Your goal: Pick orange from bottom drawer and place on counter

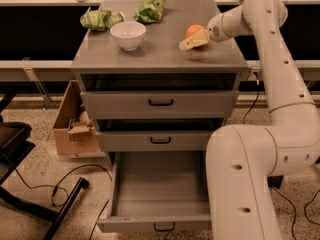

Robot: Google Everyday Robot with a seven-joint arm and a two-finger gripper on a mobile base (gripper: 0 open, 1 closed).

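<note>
Nearest, the bottom drawer [159, 191] is pulled fully out and holds nothing; its job looks done. The two drawers above it are partly open. A cardboard box [74, 129] sits on the floor to the left. Up on the counter [155, 51], the white bowl [128, 34] stands left of centre. The gripper [189, 42] is at the right side, low over the surface and touching the orange [195, 30]. The orange sits just behind it, near the right edge and well apart from the bowl. The gripper is open, not clamped on the orange, and the fruit rests on the slab. Two green snack bags [102, 19] lie at the back. Judged stage: placing, nearly finished. Risks: the fruit is round and the top is smooth, so a nudge on retreat could roll it off the right edge. A sideways pull-out could drag it along.
</note>
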